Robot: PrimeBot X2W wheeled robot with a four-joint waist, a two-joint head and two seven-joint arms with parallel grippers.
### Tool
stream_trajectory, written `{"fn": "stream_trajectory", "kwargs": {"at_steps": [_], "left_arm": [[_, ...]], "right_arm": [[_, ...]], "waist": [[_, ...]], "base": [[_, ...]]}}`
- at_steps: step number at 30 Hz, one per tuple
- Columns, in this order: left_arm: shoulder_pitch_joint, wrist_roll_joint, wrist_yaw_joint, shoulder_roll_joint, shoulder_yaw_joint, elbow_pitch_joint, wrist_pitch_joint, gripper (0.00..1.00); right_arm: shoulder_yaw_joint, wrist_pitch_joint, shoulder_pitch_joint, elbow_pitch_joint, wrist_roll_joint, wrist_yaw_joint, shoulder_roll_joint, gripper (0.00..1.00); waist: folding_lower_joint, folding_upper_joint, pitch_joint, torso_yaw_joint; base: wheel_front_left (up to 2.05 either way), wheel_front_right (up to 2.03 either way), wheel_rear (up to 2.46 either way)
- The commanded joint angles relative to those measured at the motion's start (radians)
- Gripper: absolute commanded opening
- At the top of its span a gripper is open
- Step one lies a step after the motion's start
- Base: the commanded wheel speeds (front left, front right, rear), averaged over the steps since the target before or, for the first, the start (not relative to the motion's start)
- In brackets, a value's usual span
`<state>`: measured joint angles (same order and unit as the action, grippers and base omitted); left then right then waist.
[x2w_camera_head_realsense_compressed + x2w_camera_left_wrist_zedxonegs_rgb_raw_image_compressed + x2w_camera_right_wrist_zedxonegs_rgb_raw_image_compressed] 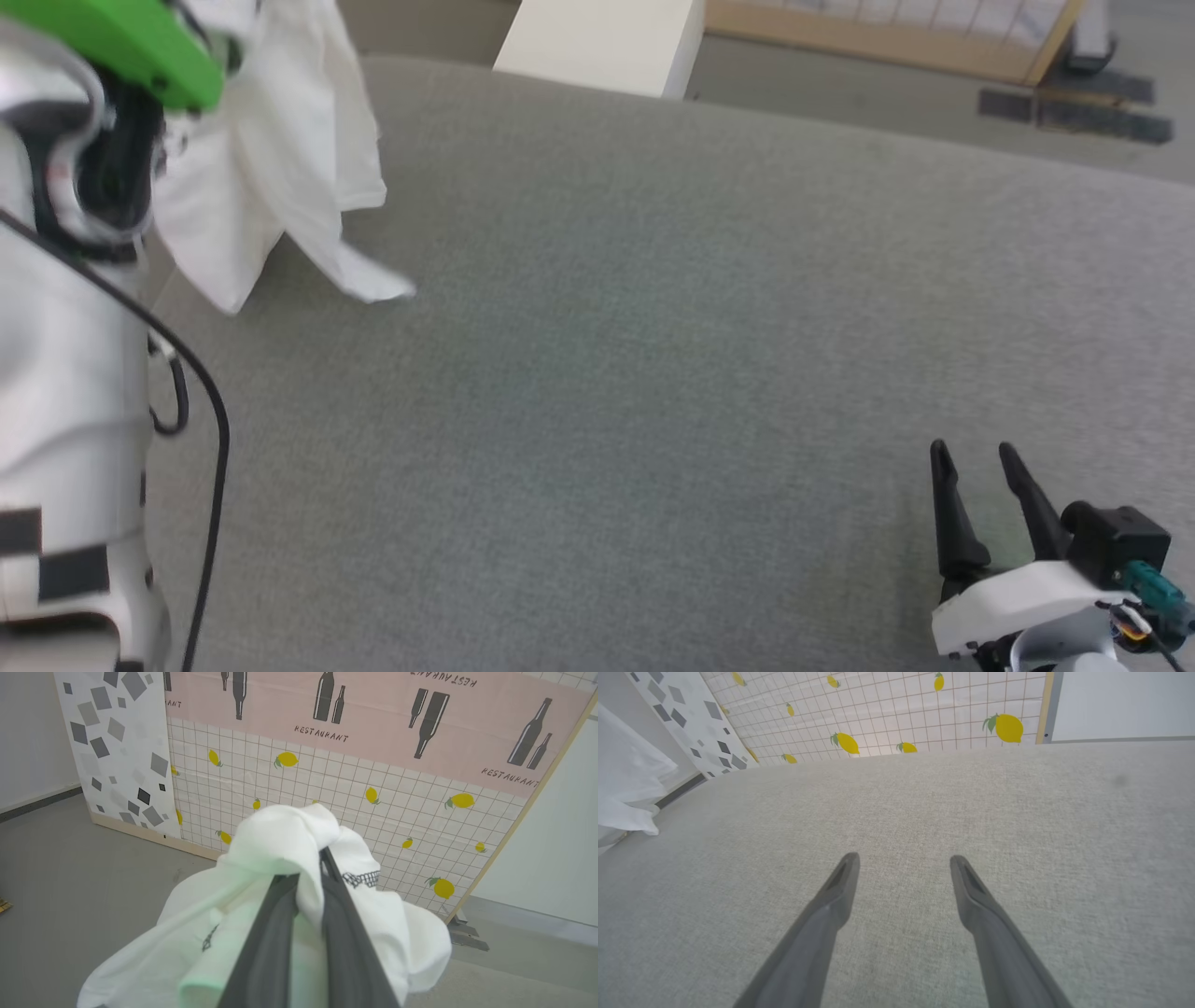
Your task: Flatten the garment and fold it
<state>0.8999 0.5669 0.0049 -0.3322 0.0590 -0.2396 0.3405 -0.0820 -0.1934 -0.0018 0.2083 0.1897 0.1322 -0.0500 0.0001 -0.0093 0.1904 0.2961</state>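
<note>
The garment (280, 149), a white T-shirt, hangs bunched at the head view's upper left, its lowest tip just over the grey cushioned surface (653, 327). In the left wrist view my left gripper (308, 868) is shut on a bunch of the garment (280, 840), which drapes over and around both fingers, hiding their tips. The garment (626, 788) also hangs at the left edge of the right wrist view. My right gripper (976, 457) rests low over the surface at the lower right, open, with nothing between its fingers (840, 882).
A white rigid box (607, 42) stands beyond the surface's far edge. Behind it is a wooden-framed panel (373, 765) printed with lemons and bottles. My pale left forearm (65, 373) and a black cable fill the head view's left side.
</note>
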Motion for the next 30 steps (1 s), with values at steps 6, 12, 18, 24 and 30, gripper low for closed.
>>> {"fn": "stream_trajectory", "kwargs": {"at_steps": [6, 12, 18, 24, 30], "left_arm": [[0.185, -0.022, -0.049, 0.038, 0.074, 0.010, 0.007, 0.00], [0.278, 0.030, -0.081, 0.134, 0.138, -0.021, 0.040, 0.00], [0.227, 0.062, -0.091, 0.184, 0.216, -0.082, 0.136, 0.00], [0.060, 0.058, -0.097, 0.208, 0.322, -0.133, 0.211, 0.00], [-0.147, 0.040, -0.098, 0.233, 0.426, -0.226, 0.205, 0.00]], "right_arm": [[0.013, -0.040, 0.000, 0.079, 0.038, -0.002, 0.000, 1.00], [0.011, -0.057, 0.004, 0.124, 0.047, -0.002, 0.000, 1.00], [-0.007, -0.063, 0.010, 0.142, 0.043, -0.002, 0.000, 1.00], [-0.021, -0.066, 0.028, 0.143, 0.035, -0.002, 0.000, 1.00], [-0.023, -0.066, 0.038, 0.136, 0.028, -0.002, 0.000, 1.00]], "waist": [[-0.0001, 0.0089, -0.134, -0.135], [-0.0001, 0.0089, -0.165, -0.216], [-0.0001, 0.0089, -0.184, -0.278], [-0.0001, 0.0089, -0.184, -0.300], [-0.0001, 0.0089, -0.171, -0.315]], "base": [[0.00, 0.00, 0.00], [0.00, 0.00, 0.00], [0.00, 0.00, 0.00], [0.00, 0.00, 0.00], [0.00, 0.00, 0.00]]}}
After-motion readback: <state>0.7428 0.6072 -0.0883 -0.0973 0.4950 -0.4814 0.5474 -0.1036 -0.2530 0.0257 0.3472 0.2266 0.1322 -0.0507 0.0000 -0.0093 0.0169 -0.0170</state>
